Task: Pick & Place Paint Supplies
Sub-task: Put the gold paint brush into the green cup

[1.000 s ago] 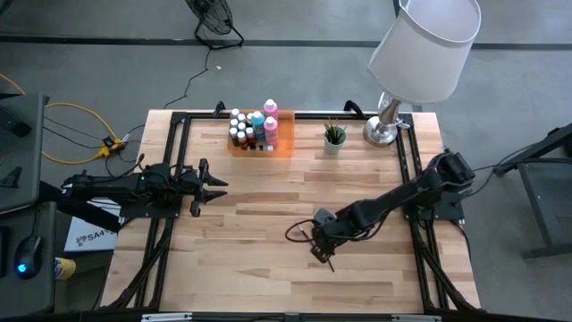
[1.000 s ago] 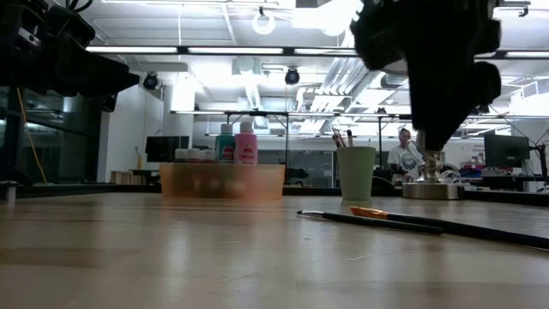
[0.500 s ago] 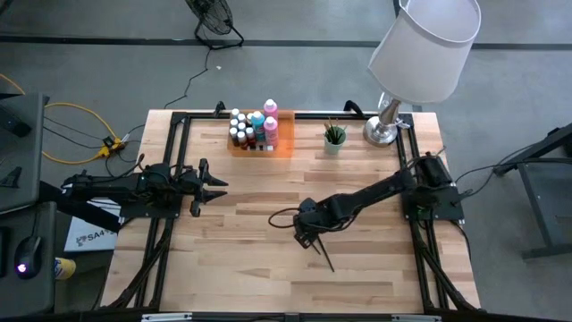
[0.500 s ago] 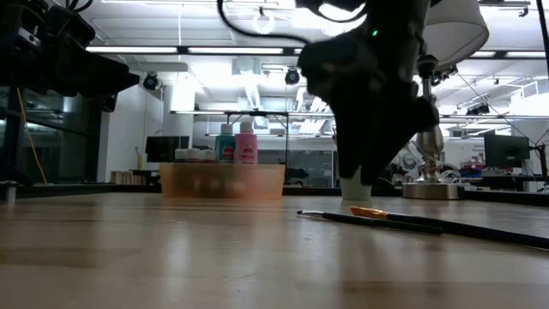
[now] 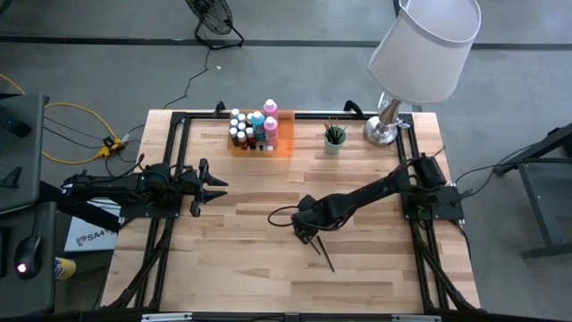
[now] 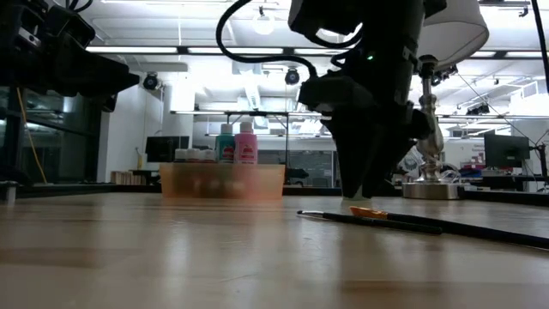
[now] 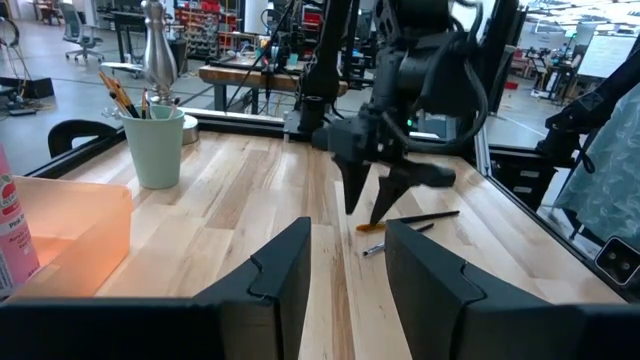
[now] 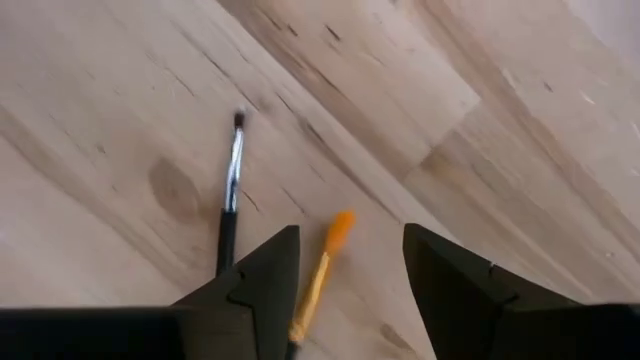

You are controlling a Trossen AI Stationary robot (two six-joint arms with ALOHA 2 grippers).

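Two thin paintbrushes lie flat on the bare wood near the table's middle (image 5: 323, 257). One is dark with a silver ferrule (image 8: 229, 205); the other has an orange tip (image 8: 322, 270). My right gripper (image 5: 307, 236) points down just above their tip ends. It is open, with its fingers (image 8: 262, 290) on either side of the orange-tipped brush, touching nothing. Small white-capped paint bottles (image 5: 253, 128) stand in the orange tray (image 5: 284, 143) at the far edge. My left gripper (image 5: 214, 185) waits open at the table's left, pointing level.
A pale green cup (image 5: 334, 137) with brushes in it stands right of the tray. A lamp with a white shade (image 5: 420, 45) sits at the far right corner. A black frame (image 5: 176, 152) runs around the table. Bare wood lies between the two arms.
My right gripper has swung toward the table's left and a little toward the far edge, sinking and tipping further down. It now hangs low over the brushes' tip ends. The brushes have not moved.
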